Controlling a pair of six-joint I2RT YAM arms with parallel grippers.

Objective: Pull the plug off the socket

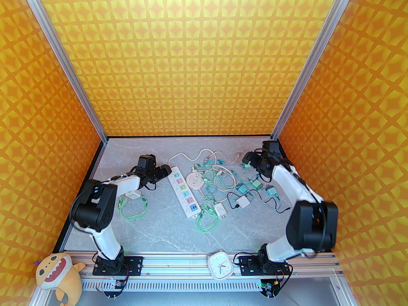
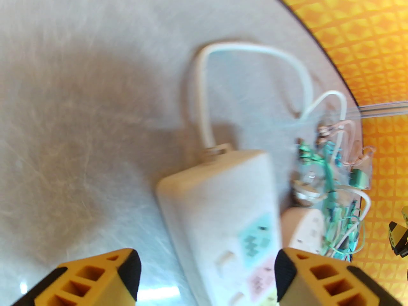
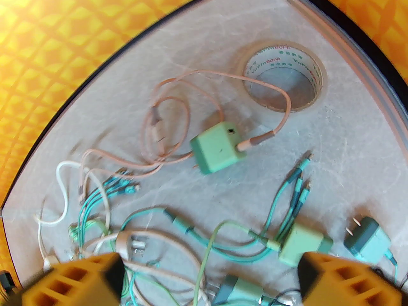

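Note:
The socket is a long white power strip (image 1: 184,191) lying mid-table, its outlets bare of any plug; in the left wrist view its cord end (image 2: 223,202) lies near the middle, blurred. My left gripper (image 1: 165,170) is over that far end and open, with the strip's end (image 2: 207,276) between the yellow fingers (image 2: 105,276). A green cube plug (image 3: 218,148) on a pink cable lies loose on the table at the far right. My right gripper (image 3: 210,282) hovers above it, wide open and holding nothing; it sits near the back right corner (image 1: 248,163).
A round white socket (image 1: 195,181) and a tangle of green and white cables (image 1: 220,177) lie right of the strip, with loose chargers (image 1: 244,201) (image 1: 271,190). A tape roll (image 3: 287,75) sits by the back corner. A clock (image 1: 220,265) rests on the front rail.

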